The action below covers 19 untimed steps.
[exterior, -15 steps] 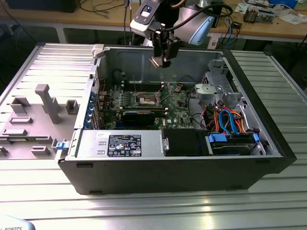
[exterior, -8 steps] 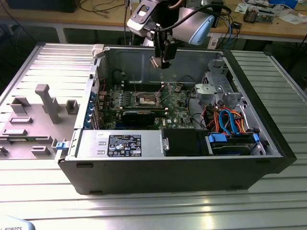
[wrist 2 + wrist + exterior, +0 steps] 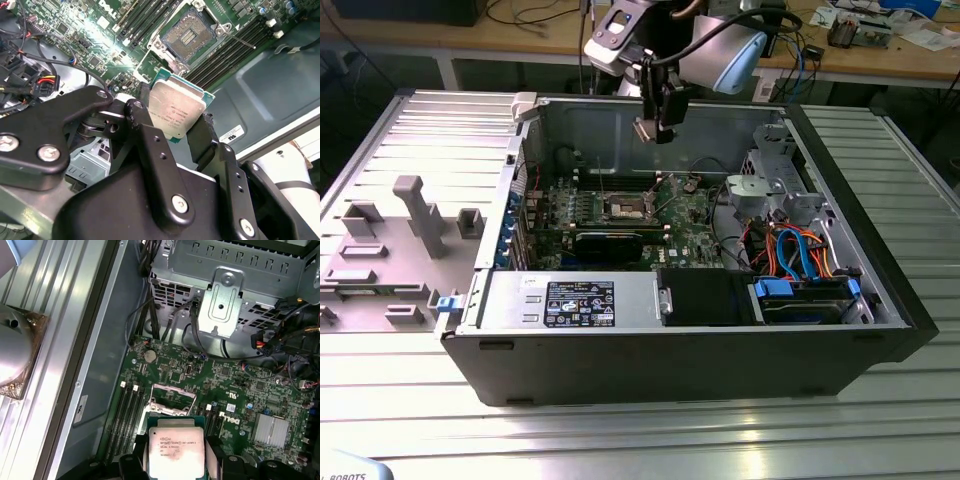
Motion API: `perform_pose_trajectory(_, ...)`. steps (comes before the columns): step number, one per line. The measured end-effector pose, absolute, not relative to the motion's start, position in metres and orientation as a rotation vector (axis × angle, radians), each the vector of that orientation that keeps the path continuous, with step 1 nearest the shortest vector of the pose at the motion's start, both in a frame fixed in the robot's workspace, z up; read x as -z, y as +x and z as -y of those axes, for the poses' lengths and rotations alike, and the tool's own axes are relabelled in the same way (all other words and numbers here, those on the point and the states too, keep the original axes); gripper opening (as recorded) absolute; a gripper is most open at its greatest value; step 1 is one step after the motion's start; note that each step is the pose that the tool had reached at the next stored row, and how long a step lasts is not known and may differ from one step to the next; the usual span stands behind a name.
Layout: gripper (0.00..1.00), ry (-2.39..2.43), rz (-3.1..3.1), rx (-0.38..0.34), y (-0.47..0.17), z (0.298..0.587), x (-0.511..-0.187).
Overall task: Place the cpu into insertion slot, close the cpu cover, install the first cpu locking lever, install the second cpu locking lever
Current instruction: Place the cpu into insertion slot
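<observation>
- Exterior view: the gripper (image 3: 660, 128) hangs over the open computer case (image 3: 670, 350), well above the motherboard (image 3: 692, 215), with the cpu (image 3: 646, 131) pinched at its tip.
- Both wrist views back that up. The 2 fingers (image 3: 150, 142) are clamped on opposite edges of the chip, and its silvery top faces the second wrist camera.
- The insertion slot (image 3: 627, 207) sits roughly under the arm, mid-board. In the second wrist view it (image 3: 190, 35) looks open, dark centre bare and nothing lying over it. The memory slots (image 3: 232, 50) run alongside it.
- In the first wrist view the chip (image 3: 176, 450) hides part of the socket (image 3: 172, 397), so I can't judge the lineup from there.
- My read is that we're in step 1 of 4: chip picked up and carried over, not seated yet. Cover and both levers aren't touched as far as I can tell.
- Seating it calls for squaring the chip's edges to the socket rim and matching its orientation. It has to come down flat and gentle, with no tilt and no sliding across the contacts. It also has to stay clear of the socket's metal rim on the way down.
</observation>
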<state>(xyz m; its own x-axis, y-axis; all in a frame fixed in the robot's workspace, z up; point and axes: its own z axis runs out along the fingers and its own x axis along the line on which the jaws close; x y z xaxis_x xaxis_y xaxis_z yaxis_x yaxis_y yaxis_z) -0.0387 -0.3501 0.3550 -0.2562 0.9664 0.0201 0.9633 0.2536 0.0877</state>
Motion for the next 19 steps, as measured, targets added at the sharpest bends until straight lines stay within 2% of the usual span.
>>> perform_pose_trajectory(19, 0.54, 2.113, -2.27, -0.112, -0.0418, 0.3501, -0.3472)
